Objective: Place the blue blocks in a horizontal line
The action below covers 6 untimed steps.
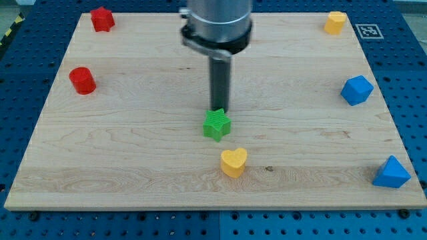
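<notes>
Two blue blocks lie at the view's right. A blue block point(356, 90), roughly hexagonal, sits near the board's right edge at mid height. A blue triangular block point(391, 173) sits at the bottom right corner, just inside the board's edge. My tip point(219, 109) is near the board's middle, touching or just above the top of a green star block point(217, 125). The tip is far to the left of both blue blocks.
A yellow heart block point(233, 162) lies just below the green star. A red block point(102, 19) sits at the top left, a red cylinder point(83, 80) at the left, a yellow block point(335, 22) at the top right. The wooden board point(133, 153) rests on a blue perforated table.
</notes>
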Motion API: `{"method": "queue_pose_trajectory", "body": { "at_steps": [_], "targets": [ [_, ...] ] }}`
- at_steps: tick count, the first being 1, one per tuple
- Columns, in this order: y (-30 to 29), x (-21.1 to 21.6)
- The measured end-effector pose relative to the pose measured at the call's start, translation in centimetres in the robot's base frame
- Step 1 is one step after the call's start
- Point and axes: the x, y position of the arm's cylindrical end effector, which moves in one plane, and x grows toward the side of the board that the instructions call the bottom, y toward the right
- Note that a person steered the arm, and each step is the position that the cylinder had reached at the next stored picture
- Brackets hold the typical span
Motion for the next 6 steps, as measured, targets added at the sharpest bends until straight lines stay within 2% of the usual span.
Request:
{"method": "queue_pose_trajectory", "body": {
  "at_steps": [1, 3, 4, 5, 6],
  "targets": [
    [9.3, 1.2],
    [27.7, 8.4],
    [31.2, 13.2],
    [30.4, 16.2],
    [29.0, 15.9]
  ]
}}
